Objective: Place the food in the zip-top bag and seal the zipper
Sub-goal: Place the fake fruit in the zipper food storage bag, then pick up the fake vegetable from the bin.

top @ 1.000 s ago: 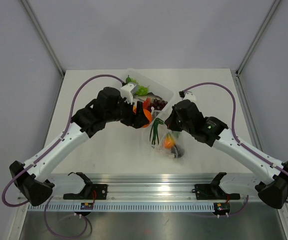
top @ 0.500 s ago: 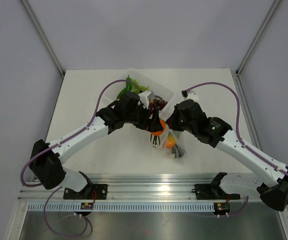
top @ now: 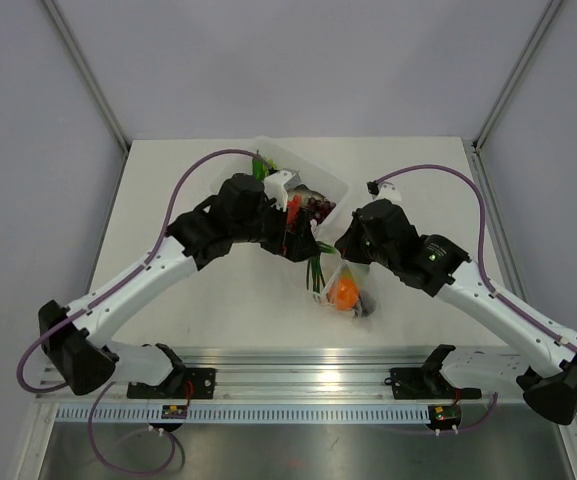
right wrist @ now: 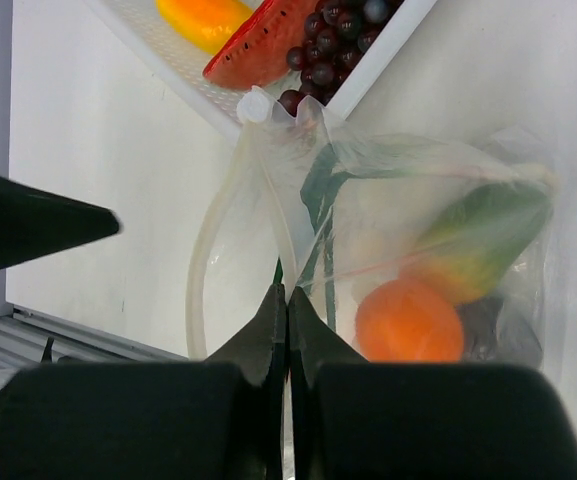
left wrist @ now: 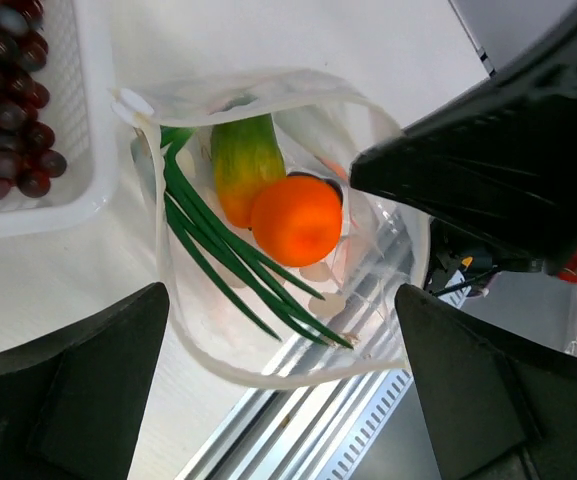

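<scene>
Under the left gripper [left wrist: 280, 300], its jaws wide and empty, the zip-top bag [left wrist: 160, 260] sits open-mouthed on the white table [top: 198, 305] just beside the white tray [left wrist: 96, 120], its clear film hard to trace. Inside I see an orange [left wrist: 296, 220], a green onion [left wrist: 208, 240] and a green-yellow piece [left wrist: 243, 160], while the right gripper [right wrist: 286, 305], pinched shut on the bag's rim, hides part of it. Plain grey walls [top: 298, 60] surround the table.
</scene>
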Controlling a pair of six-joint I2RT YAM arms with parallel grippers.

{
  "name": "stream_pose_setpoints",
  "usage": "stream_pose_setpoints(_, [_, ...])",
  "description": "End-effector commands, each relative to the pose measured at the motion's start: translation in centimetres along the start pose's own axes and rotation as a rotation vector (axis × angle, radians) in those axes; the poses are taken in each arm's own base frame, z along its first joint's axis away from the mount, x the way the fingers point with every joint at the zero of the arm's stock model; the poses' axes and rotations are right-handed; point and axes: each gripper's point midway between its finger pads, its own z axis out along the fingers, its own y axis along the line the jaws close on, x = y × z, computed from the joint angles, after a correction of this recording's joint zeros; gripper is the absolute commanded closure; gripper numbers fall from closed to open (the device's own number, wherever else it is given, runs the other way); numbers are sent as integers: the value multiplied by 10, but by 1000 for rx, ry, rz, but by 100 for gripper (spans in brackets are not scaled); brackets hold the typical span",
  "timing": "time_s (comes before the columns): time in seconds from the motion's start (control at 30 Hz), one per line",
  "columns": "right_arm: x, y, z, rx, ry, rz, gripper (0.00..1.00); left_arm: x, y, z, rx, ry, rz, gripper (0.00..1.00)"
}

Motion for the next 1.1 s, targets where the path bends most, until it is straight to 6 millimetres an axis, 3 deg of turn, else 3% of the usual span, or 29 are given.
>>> stream_pose_setpoints(0.0, [-22,14,-16,-45,-69,25,100,-33,3,-37,-85,-138,90,1])
stream_pose_setpoints(0.27, [-21,12,-16,-43,-74,9,100,-62,62,-44,-199,-208,12,1])
stream_pose_setpoints(0.4, [-22,12,-18,-49,-81,7,100,-82,110,-42,-332,-267,-45,1])
stream_pose_setpoints(0.43, [-21,12,-17,-49,-79,3,100,-79,124,-31,-360,-229,-60,1])
stream_pose_setpoints(0.47, [-20,11,-17,-49,-77,1,100,-89,124,-34,-371,-226,-61,1])
stream_pose_setpoints(0.53, [-20,11,-16,-49,-77,-2,100,-91,146,-24,-453,-195,-65,1])
stream_pose_setpoints(0.63, [-19,10,-14,-45,-76,-7,100,-110,163,-25,-513,-198,-61,1])
stream_pose_setpoints(0.67, [-17,8,-13,-40,-73,-13,100,-107,176,-14,-539,-165,-66,1])
stream_pose_setpoints(0.73, [-17,8,-11,-41,-76,-15,100,-122,194,-18,-614,-183,-56,1])
stream_pose_setpoints(0.77, [-16,8,-10,-40,-73,-18,100,-116,213,-10,-658,-139,-68,1])
stream_pose_setpoints(0.8, [-18,9,-10,-41,-76,-18,100,-125,217,-10,-672,-149,-61,3])
stream_pose_setpoints(1.0, [-17,10,-5,-36,-72,-31,100,-123,270,21,-789,-73,-34,18])
stream_pose_setpoints(1.07, [-16,11,-4,-38,-70,-32,100,-131,279,28,-804,-85,-16,23])
